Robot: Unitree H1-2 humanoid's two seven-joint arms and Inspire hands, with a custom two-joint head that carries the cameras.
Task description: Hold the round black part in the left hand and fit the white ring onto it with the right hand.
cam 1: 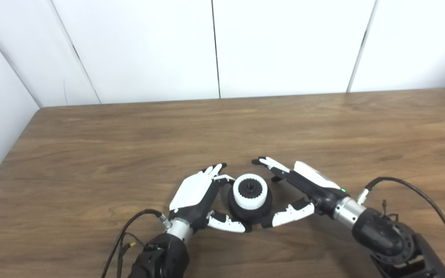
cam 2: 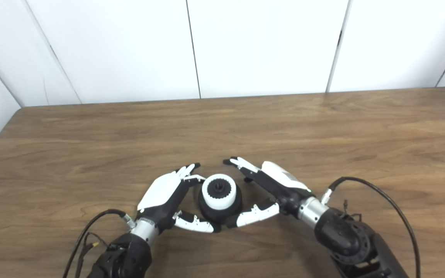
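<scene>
Now, scene: a brown wood-grain desk (cam 1: 129, 135) set against white wall panels (cam 1: 284, 46), with both arms reaching in over the near edge.
Black part: the round black plastic part (cam 1: 250, 208) sits on the desk near the near edge, about midway between the left and right edges.
White ring: the white toothed plastic ring (cam 1: 250, 192) is seated on top of the round black part, with a small dark hub showing in its centre hole.
Axis: the stacked pair stands upright, its round axis pointing up off the desk and leaning slightly toward the camera; the ring's open face looks upward.
Left hand: the left hand (cam 1: 199, 197) lies just beside the black part on its left, white back up, its fingers (cam 1: 214, 172) reaching past the far left of the ring and its thumb (cam 1: 226, 223) curving under the near left of the base.
Left hand state: spread around the part; whether it actually grips or only touches it cannot be told.
Right hand: the right hand (cam 1: 303, 189) lies just to the right of the part, fingers (cam 1: 270, 164) extended beyond its far right side and apart from it, thumb (cam 1: 290, 214) pointing at the near right of the black base.
Right hand state: wide, holding nothing.
Cables: black cables (cam 1: 411, 185) loop from each wrist back toward the near edge.
</scene>
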